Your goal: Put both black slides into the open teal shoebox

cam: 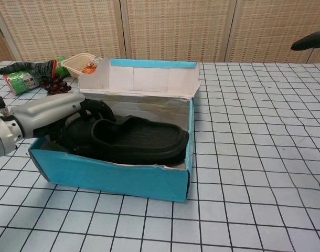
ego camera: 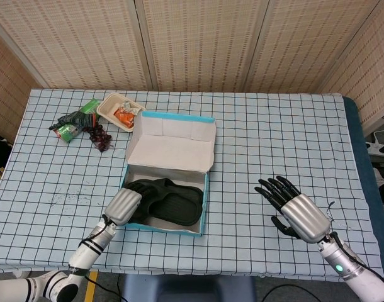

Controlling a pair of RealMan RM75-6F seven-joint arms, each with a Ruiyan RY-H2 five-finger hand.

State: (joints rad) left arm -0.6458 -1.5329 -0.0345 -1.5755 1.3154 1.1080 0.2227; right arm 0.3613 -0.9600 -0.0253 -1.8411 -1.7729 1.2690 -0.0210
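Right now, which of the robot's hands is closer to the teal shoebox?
Left. The left hand is at the teal shoebox, on the black slides inside; the right hand hovers well off to its right.

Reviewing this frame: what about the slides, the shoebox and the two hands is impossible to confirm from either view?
- Second slide: both views show black slides stacked as one dark mass; the lower one is mostly covered.
- Left hand grip: fingers sit behind the shoebox wall in chest view, under the hand's back in head view.
- Right hand: only a black finger shows in chest view.
- Tray contents: too small.
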